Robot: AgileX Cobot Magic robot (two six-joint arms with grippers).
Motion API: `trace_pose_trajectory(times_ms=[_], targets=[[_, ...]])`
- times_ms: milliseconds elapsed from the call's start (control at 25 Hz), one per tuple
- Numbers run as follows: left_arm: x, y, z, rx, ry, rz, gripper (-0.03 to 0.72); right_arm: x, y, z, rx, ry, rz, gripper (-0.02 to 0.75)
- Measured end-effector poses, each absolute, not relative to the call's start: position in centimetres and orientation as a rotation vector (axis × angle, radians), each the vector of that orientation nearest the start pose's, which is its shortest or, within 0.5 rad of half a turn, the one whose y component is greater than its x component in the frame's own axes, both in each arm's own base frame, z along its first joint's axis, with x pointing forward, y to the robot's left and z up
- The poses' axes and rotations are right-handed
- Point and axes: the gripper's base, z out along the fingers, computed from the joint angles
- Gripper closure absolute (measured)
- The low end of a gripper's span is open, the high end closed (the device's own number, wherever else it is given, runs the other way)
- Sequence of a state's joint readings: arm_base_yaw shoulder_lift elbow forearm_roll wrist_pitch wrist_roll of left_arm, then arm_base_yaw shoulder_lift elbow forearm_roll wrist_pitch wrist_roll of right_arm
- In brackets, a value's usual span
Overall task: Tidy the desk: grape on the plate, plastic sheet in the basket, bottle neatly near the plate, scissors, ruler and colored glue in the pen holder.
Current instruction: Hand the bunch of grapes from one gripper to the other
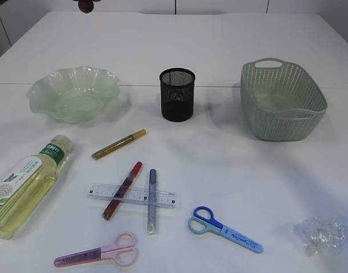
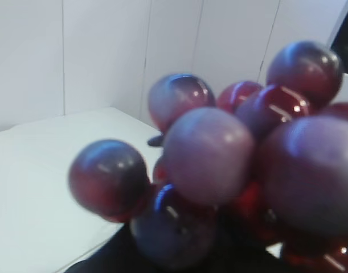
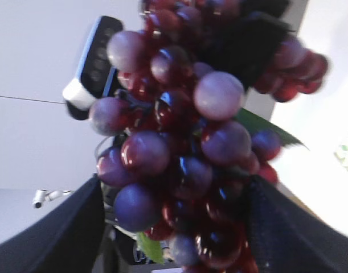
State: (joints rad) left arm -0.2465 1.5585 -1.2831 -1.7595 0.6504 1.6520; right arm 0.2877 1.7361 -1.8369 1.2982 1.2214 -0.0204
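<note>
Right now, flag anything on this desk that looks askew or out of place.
The bottle lies on its side at the left edge. The red glue pen and the grey glue pen lie across the ruler. The grape bunch hangs in the air at the back, not on the plate.

Bright, even light from above on my exterior view: counter (image 1: 230,45) near white, w/ only soft faint shadows beside the pen holder (image 1: 177,94) & basket (image 1: 282,101); all sharp there. Both my wrist views are blurry: grapes (image 2: 219,159) fill the frame, too close, w/ small glare spots. Right wrist bkgd blown out white at the right edge.
</note>
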Motion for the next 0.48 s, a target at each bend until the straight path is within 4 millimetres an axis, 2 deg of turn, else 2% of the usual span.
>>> trace_pose_trajectory(times_ms=[240, 480], targets=[[33.6, -12.7, 38.2, 0.543, 1.563, -0.784, 0.618, 32.5, 18.0, 43.9, -0.224, 2.290, 1.695, 0.153], [34.2, -12.0, 37.9, 0.493, 1.603, -0.696, 0.619, 32.7, 17.6, 43.1, -0.252, 2.352, 1.561, 0.153]])
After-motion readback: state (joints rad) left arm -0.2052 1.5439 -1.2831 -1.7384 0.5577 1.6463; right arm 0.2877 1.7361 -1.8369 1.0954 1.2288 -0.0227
